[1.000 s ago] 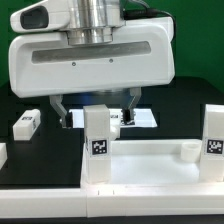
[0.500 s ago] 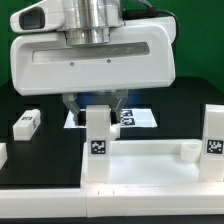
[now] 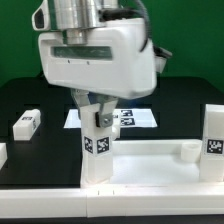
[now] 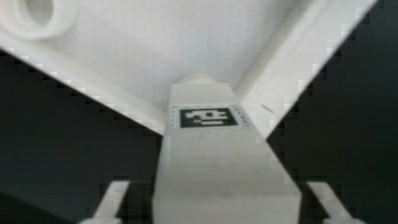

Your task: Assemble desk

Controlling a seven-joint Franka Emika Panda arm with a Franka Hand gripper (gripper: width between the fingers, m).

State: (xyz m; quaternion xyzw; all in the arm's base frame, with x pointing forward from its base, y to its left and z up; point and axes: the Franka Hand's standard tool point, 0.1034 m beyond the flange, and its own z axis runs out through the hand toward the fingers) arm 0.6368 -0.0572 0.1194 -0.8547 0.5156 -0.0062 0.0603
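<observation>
The desk panel (image 3: 150, 165) lies white and rimmed at the front, with a leg (image 3: 96, 148) standing upright in its left corner and another leg (image 3: 212, 140) upright at the exterior view's right. My gripper (image 3: 96, 112) hangs over the left leg, jaws straddling its top. In the wrist view the tagged leg (image 4: 214, 160) runs between my fingers (image 4: 111, 200), with the dark table on each side, and my gripper (image 4: 217, 205) is closed on it. The panel (image 4: 143, 50) fills the area behind. A loose leg (image 3: 27, 123) lies on the black table at the left.
The marker board (image 3: 137, 117) lies flat behind the gripper. A small raised socket (image 3: 187, 152) sits on the panel near the right leg. Another white piece (image 3: 3, 155) shows at the exterior view's left edge.
The hand has turned about its vertical axis, from broadside to nearly edge-on, and its fingers have closed in from wide apart to straddle the left leg's top.
</observation>
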